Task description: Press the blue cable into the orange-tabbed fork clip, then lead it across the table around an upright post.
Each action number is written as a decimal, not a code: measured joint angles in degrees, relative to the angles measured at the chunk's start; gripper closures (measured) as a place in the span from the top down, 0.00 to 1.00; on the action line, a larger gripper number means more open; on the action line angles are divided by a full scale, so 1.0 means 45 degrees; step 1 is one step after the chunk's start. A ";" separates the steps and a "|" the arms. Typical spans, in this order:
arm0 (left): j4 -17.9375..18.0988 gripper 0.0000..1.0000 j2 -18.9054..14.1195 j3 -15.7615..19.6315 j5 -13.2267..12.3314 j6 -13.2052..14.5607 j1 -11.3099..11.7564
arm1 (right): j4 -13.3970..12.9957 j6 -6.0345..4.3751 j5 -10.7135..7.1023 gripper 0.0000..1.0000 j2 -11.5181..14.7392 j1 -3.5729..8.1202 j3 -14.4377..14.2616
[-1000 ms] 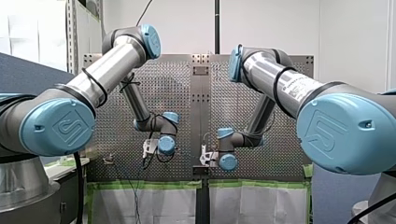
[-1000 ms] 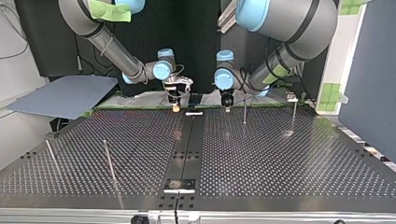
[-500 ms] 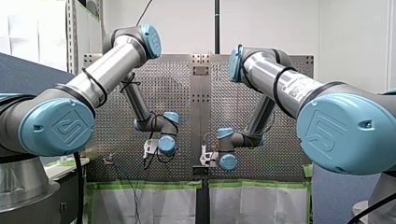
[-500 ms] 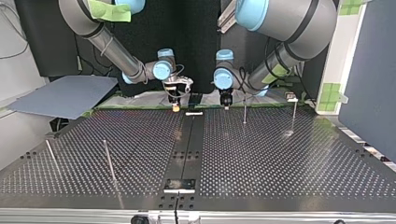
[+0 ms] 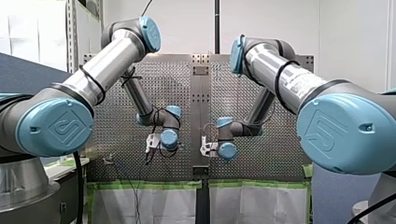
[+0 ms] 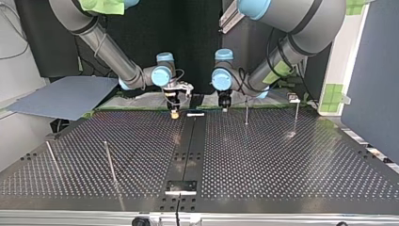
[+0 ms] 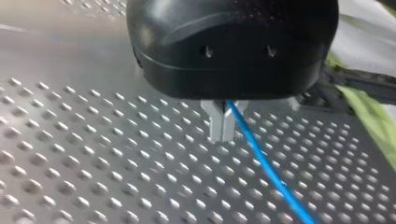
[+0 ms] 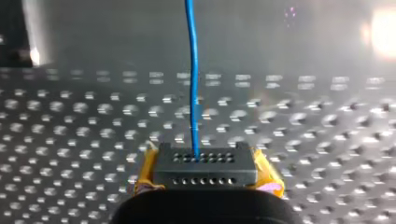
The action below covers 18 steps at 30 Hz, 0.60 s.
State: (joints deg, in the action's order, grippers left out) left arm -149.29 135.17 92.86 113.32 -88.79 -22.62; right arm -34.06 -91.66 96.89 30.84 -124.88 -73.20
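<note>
In the left wrist view my left gripper [image 7: 223, 128] has its metal fingers shut on the blue cable [image 7: 266, 172], which trails away over the perforated table. In the right wrist view my right gripper [image 8: 205, 156], with yellow pads, is shut on a grey block at the end of the blue cable [image 8: 191, 70], which runs straight ahead from it. In the top view my right gripper [image 6: 174, 113] and my left gripper [image 6: 224, 104] hang low over the table's far edge, either side of the centre strip. Two upright posts [image 6: 246, 112] [image 6: 296, 115] stand beside my left gripper. A small clip [image 6: 295, 99] sits by the outer post; no orange shows on it.
Two more thin posts [image 6: 110, 162] [image 6: 51, 157] stand at the top view's near left. A small white bar [image 6: 195, 114] lies on the centre strip between the grippers. A grey board [image 6: 66, 96] lies off the table at the top view's left.
Both wrists have risen a little in the front view. In the top view both grippers have shifted slightly to the left. Both grips stay shut.
</note>
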 joint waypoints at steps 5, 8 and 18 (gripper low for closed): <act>-0.0335 0.00 -0.0634 0.0006 -0.0015 -0.0026 -0.0275 | 0.0640 0.0094 0.0012 0.00 0.0636 -0.0035 -0.0005; -0.0483 0.00 -0.1021 0.0006 -0.0012 -0.0053 -0.0444 | 0.1077 0.0145 0.0013 0.00 0.1073 -0.0062 -0.0010; -0.1011 0.00 -0.2264 0.0022 0.0338 -0.0277 -0.0931 | 0.2100 0.0302 -0.0010 0.00 0.2415 -0.0033 -0.0015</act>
State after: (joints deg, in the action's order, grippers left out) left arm -153.83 124.99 92.96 114.85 -90.04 -26.81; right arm -24.61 -90.30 96.85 41.71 -125.03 -73.27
